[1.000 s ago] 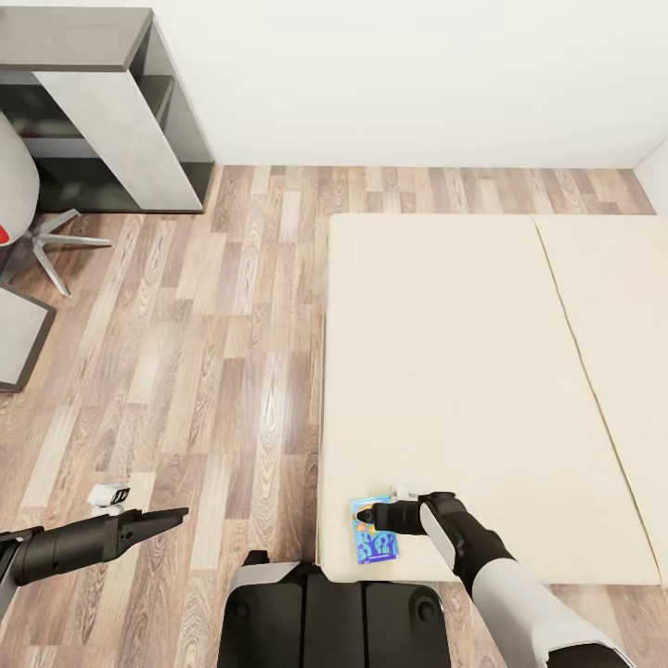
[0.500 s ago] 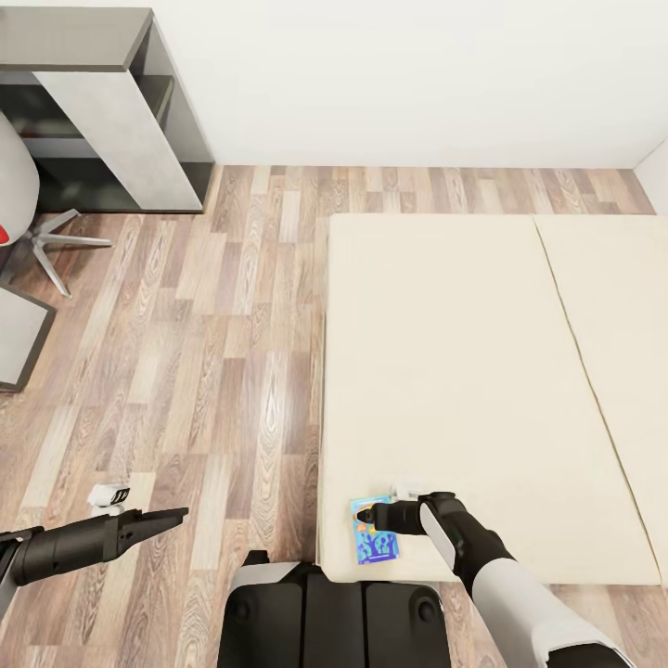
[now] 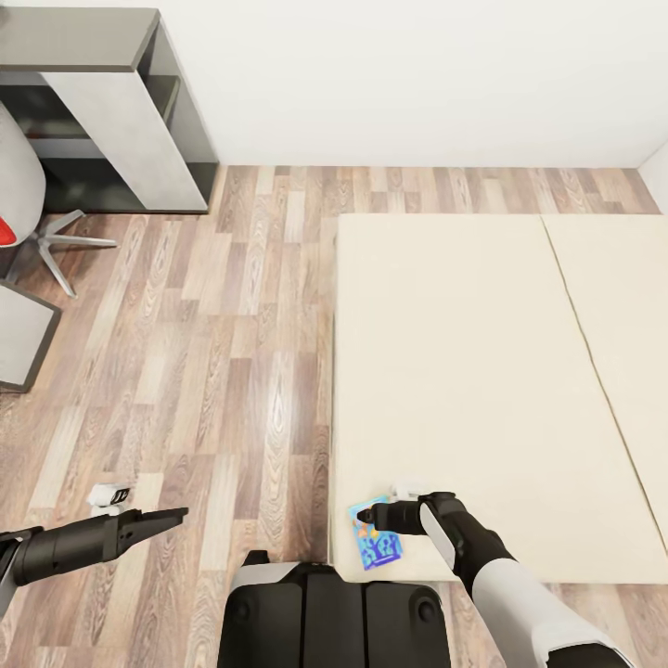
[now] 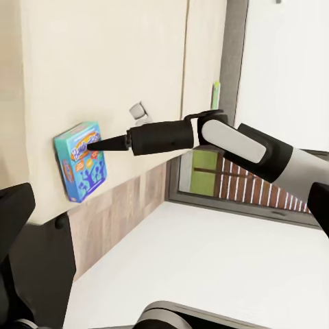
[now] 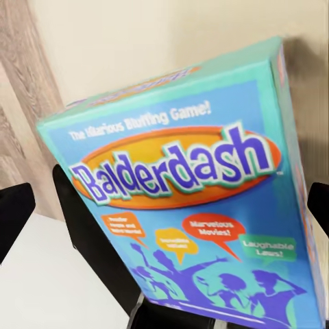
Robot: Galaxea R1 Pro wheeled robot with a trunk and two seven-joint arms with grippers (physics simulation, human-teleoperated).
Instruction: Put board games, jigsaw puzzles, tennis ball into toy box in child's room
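A blue board game (image 3: pixel 378 547) with "Balderdash" on its lid (image 5: pixel 185 171) lies at the near left corner of the beige bed (image 3: pixel 464 371). My right gripper (image 3: pixel 364 513) reaches over the game's far end and stands open. Its fingertips (image 5: pixel 15 212) sit at either side of the box, and I cannot tell whether they touch it. In the left wrist view the right gripper (image 4: pixel 92 144) points at the top of the game (image 4: pixel 82 168). My left gripper (image 3: pixel 178 513) hangs open over the wood floor, left of the bed. The toy box, puzzles and tennis ball are out of view.
The small white thing just beyond the right gripper is part of my right arm. Another small white thing (image 3: pixel 109 495) near the left gripper is part of my left arm. A dark grey shelf unit (image 3: pixel 121 102), a swivel chair base (image 3: pixel 56 243) and a grey furniture corner (image 3: pixel 19 343) stand at the far left.
The whole view has shifted, so the bed sits slightly further right. The board game has turned a little and now lies nearer the bed's left edge, still under the right gripper.
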